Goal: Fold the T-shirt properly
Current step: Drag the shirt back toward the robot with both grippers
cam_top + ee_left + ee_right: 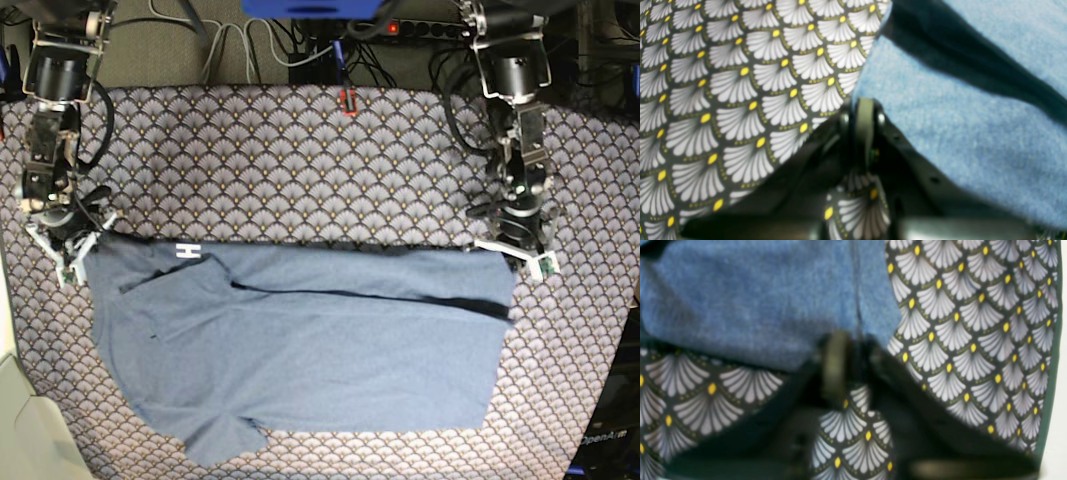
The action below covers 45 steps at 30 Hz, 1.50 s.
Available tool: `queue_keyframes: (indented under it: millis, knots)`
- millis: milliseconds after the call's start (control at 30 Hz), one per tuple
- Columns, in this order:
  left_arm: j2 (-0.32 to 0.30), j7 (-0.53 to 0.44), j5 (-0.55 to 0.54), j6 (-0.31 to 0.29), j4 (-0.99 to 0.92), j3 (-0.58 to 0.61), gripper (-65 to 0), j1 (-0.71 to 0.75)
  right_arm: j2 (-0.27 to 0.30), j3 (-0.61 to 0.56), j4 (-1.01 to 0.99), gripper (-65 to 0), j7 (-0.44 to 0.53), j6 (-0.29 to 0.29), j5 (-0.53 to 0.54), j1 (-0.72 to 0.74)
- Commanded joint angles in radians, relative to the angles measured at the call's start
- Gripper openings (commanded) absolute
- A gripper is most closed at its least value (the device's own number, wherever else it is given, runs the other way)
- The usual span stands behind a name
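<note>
- We are seeing the T-shirt lying spread on the patterned surface, its long axis running side to side across the base view.
- Its top edge is folded over: a flap is lying along the upper part, with a dark fold line running under it from left to right.
- A small white patch with dark lettering is showing near the top corner on the base view's left; a sleeve is sticking out at the bottom on that same side.
- The right end effector is sitting at the shirt's top corner on the base view's left. In its wrist view the fingers are standing close together at the blue cloth's edge, and they are still closing on the shirt.
- The left end effector is sitting at the opposite top corner. Its wrist view is showing the fingers narrow and pressed at the cloth's edge, gripping the shirt.
- Both wrist views are blurred, so we cannot tell how much cloth each has between its fingers.
</note>
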Motion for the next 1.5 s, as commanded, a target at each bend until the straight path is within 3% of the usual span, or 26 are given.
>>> queue_keyframes:
  millis: [0, 367, 567, 1200, 1467]
  knots:
    - [-0.014, -0.009, 0.0, 0.003, 0.03, -0.001, -64.4, -0.012, 0.025, 0.006, 0.014, -65.0, 0.006, 0.001, -0.004, 0.013]
    - [-0.017, 0.0, 0.009, 0.003, 0.149, -0.006, -64.4, 0.074, 0.054, 0.006, 0.161, -65.0, 0.006, 0.002, -0.003, -0.11]
    - [-0.041, 0.12, 0.0, 0.003, 0.248, -0.01, -64.4, 0.126, 0.054, 0.006, 0.253, -65.0, 0.006, 0.002, -0.003, -0.208]
    - [-0.035, 0.125, -0.003, 0.003, 0.518, -0.01, -64.4, 0.425, 0.054, 0.007, 0.432, -65.0, 0.011, 0.002, 0.08, -0.479]
    - [-0.084, 0.125, -0.109, 0.003, 0.559, -0.05, -64.4, 0.511, 0.058, 0.013, 0.455, -65.0, 0.015, 0.002, 0.08, -0.553]
